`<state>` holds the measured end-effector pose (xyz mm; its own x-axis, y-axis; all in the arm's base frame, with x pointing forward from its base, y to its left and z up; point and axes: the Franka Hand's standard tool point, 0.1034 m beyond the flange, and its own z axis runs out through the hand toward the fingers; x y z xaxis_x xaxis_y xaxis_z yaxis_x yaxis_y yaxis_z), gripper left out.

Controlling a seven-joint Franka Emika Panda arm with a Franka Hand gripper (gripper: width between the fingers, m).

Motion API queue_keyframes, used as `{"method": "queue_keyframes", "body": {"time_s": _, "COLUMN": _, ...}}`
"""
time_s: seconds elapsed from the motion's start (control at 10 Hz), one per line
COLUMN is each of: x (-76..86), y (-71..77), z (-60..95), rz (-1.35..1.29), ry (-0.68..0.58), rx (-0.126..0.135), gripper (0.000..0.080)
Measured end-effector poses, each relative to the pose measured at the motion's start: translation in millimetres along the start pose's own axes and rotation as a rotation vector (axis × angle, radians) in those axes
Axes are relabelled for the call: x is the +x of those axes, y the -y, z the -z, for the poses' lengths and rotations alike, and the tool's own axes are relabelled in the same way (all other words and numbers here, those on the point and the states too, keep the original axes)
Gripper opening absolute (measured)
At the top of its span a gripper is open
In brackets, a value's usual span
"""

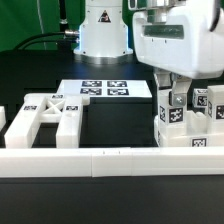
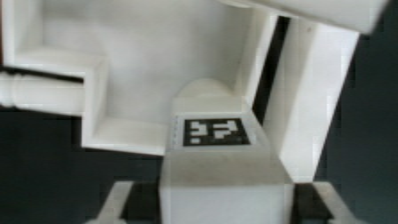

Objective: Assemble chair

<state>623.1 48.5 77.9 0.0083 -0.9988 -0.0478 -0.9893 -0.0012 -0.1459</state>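
Observation:
In the exterior view my gripper (image 1: 172,106) hangs over the cluster of white chair pieces (image 1: 190,128) at that view's right. Its fingers stand on either side of a short square white post (image 1: 171,117) that carries a black-and-white tag. The wrist view shows the same post (image 2: 214,160) filling the gap between the two fingers (image 2: 128,205), so my gripper (image 2: 217,208) is shut on it. Behind the post lie a flat white slab (image 2: 134,80) and a tall white upright (image 2: 320,90). A round white peg (image 2: 36,95) juts out at the slab's side. The X-braced frame (image 1: 45,115) lies at the exterior view's left.
A long low white rail (image 1: 110,158) runs along the front of the black table. The marker board (image 1: 105,90) lies flat in front of the robot's base (image 1: 103,35). Further tagged white posts (image 1: 212,103) stand beside my gripper at the exterior view's right.

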Motion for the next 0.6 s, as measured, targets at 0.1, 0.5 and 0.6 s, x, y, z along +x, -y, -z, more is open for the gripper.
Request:
{"method": "queue_keyframes", "body": {"time_s": 0.1, "x": 0.2, "y": 0.1, "z": 0.3, "rz": -0.054, "ry": -0.001, "rx": -0.001, "gripper": 0.0287}}
{"method": "queue_keyframes", "body": {"time_s": 0.5, "x": 0.6, "y": -1.2, "z": 0.0, "rz": -0.148, "ry": 0.010, "rx": -0.010, "gripper": 0.0361}}
{"method": "queue_keyframes", "body": {"time_s": 0.6, "x": 0.5, "y": -1.1, "z": 0.2, "rz": -0.136, "ry": 0.010, "rx": -0.009, "gripper": 0.0544}}
